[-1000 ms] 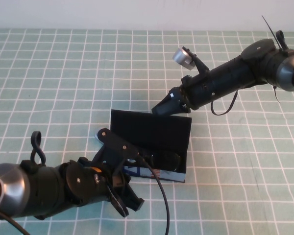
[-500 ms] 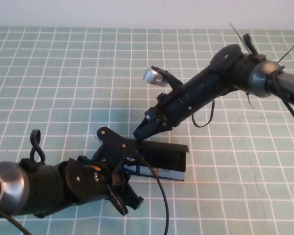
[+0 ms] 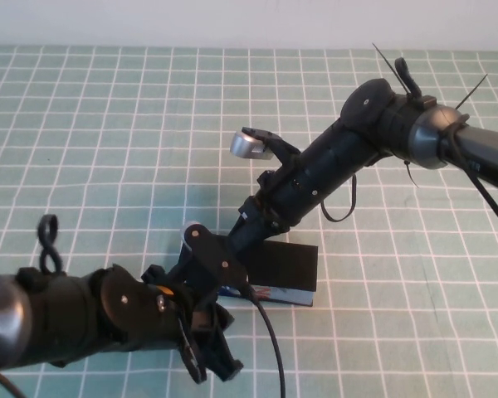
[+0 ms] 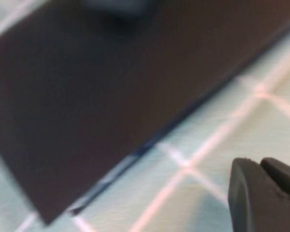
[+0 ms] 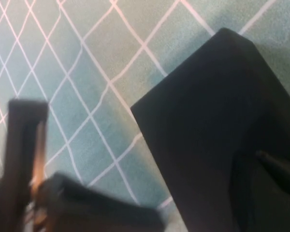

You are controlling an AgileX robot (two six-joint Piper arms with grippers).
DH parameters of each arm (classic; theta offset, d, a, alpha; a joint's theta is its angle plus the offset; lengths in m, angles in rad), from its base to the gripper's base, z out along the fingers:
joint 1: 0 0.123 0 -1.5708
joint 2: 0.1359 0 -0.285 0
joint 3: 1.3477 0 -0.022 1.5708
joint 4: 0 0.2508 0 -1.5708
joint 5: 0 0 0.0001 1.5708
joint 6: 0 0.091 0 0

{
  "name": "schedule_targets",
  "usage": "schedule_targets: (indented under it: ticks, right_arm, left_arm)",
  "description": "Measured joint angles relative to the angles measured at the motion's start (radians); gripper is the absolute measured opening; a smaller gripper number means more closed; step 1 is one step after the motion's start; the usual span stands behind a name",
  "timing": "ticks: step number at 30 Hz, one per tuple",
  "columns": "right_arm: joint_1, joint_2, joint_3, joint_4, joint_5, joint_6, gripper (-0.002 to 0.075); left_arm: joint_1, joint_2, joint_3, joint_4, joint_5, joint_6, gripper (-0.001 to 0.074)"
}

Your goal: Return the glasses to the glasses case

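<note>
The glasses case (image 3: pixel 284 267) lies near the table's middle front with its matte black lid down flat; a strip of its blue and white front shows below the lid. The glasses are hidden. My right gripper (image 3: pixel 239 240) reaches down from the back right, shut, with its tip on the left part of the lid. The lid fills the right half of the right wrist view (image 5: pixel 217 121). My left gripper (image 3: pixel 218 367) is shut and empty, low over the mat just in front of the case's left end. In the left wrist view its tip (image 4: pixel 262 166) sits beside the case (image 4: pixel 111 87).
The green mat with a white grid (image 3: pixel 108 149) covers the table. My left arm's wrist mount (image 3: pixel 209 249) overlaps the case's left end. The right arm (image 3: pixel 382 133) slants across the back right.
The lid stood upright a second ago; my right gripper came forward and down onto it and it now lies flat. The glasses no longer show. My left arm shifted slightly.
</note>
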Motion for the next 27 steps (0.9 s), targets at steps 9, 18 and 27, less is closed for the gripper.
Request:
schedule_targets:
  ticks: [9, 18, 27]
  right_arm:
    - [0.0, -0.055, 0.0, -0.051, -0.002, 0.004, -0.0012]
    - [0.0, -0.328, 0.0, -0.124, -0.054, 0.059, -0.0011]
    - [0.0, -0.604, 0.012, -0.431, -0.075, 0.319, -0.0011]
  left_arm:
    - [0.0, -0.239, 0.0, 0.17, 0.341, 0.161, 0.0002]
    - [0.167, -0.484, -0.056, 0.916, 0.699, -0.446, 0.0001]
    - [0.472, -0.85, -0.098, 0.877, 0.671, -0.544, 0.0001]
